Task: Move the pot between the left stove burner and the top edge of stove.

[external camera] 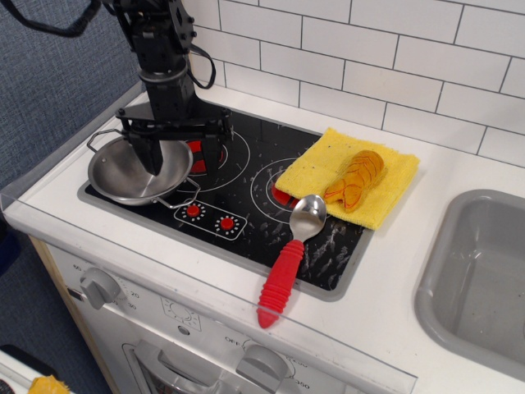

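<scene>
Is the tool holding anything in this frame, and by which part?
Nothing is visibly clamped. The tool is open and straddles the right rim of the pot, one finger inside the bowl; contact cannot be told.

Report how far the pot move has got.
Done: nothing yet; the small shiny steel pot sits at the front-left corner of the black glass stove, not behind the left burner circle. In hand: the gripper is lowered over the pot's right rim, one finger inside the bowl and one outside, not visibly closed. Left: grip, lift, and set it between that burner and the stove's top edge.
</scene>
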`<state>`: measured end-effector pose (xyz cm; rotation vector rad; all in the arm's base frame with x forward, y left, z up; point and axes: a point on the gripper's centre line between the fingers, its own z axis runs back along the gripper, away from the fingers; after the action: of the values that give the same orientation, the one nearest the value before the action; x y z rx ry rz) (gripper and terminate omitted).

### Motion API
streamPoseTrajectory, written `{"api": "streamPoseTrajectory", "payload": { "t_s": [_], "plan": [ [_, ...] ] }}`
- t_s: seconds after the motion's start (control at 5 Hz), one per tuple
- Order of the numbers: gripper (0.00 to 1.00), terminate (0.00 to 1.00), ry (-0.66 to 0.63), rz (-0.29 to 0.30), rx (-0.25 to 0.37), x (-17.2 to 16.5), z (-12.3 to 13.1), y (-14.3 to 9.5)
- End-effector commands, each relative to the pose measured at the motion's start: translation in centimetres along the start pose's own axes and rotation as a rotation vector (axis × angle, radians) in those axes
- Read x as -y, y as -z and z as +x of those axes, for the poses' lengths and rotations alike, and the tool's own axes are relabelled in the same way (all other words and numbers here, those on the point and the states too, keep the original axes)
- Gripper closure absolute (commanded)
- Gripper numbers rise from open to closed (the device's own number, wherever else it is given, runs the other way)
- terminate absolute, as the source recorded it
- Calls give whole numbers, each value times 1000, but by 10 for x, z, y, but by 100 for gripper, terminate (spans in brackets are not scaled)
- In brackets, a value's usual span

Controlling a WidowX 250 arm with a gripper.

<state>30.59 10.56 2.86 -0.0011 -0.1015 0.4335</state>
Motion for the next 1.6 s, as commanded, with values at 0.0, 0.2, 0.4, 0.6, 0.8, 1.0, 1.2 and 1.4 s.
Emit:
{"api": "streamPoseTrajectory", "payload": {
  "t_s": [0.0,0.2,0.4,0.6,0.8,1.0,1.2,1.4],
  "plan": [
    [100,0,-15,-5,13,4,-7,7],
    [100,0,15,14,-39,13,-18,20],
    [100,0,56,29,-66,23,-26,23],
    [100,0,70,37,-44,22,-30,4],
    [100,0,83,45,4,17,-37,-28],
    [100,0,73,49,41,15,-40,-54],
    [100,0,88,19,53,19,-29,-69],
    [100,0,104,5,66,28,1,-69]
  ]
}}
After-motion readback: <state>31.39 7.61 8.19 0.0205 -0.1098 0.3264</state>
